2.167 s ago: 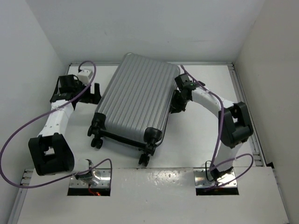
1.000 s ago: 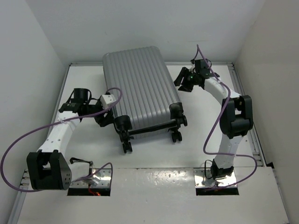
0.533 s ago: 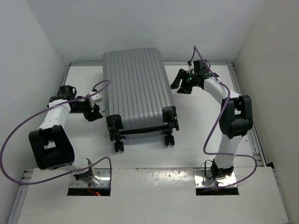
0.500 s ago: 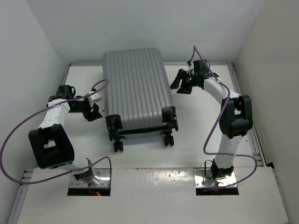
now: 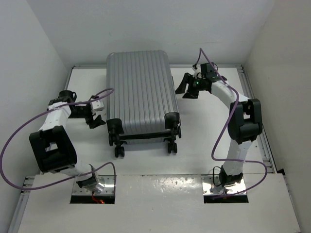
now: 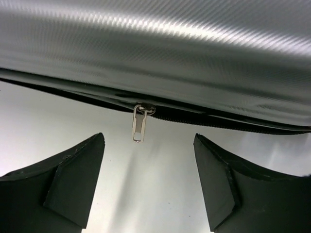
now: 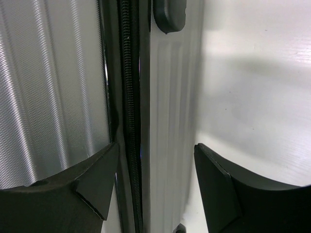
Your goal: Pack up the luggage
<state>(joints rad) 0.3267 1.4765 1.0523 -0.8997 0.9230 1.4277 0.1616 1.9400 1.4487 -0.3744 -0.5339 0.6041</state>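
The luggage (image 5: pixel 141 92) is a silver-grey ribbed hard-shell case lying flat and closed in the middle of the table, its black wheels (image 5: pixel 116 149) toward the near edge. My left gripper (image 5: pixel 96 118) is beside its left side, open and empty. In the left wrist view a metal zipper pull (image 6: pixel 138 124) hangs from the seam just ahead of the left gripper (image 6: pixel 148 182). My right gripper (image 5: pixel 183 88) stands open at the case's right side. In the right wrist view the black zipper track (image 7: pixel 128 97) and grey shell (image 7: pixel 167 121) run between the fingers of the right gripper (image 7: pixel 155 182).
The white table (image 5: pixel 209 141) is walled in at the left, back and right. Purple cables (image 5: pixel 14 145) loop off both arms. A metal rail (image 5: pixel 255 111) runs along the table's right edge.
The luggage's wheel end has swung right, so the case now lies squarer to the table. My left gripper drew back left, away from the wheels, and closed a little. The right arm rose and its gripper opened.
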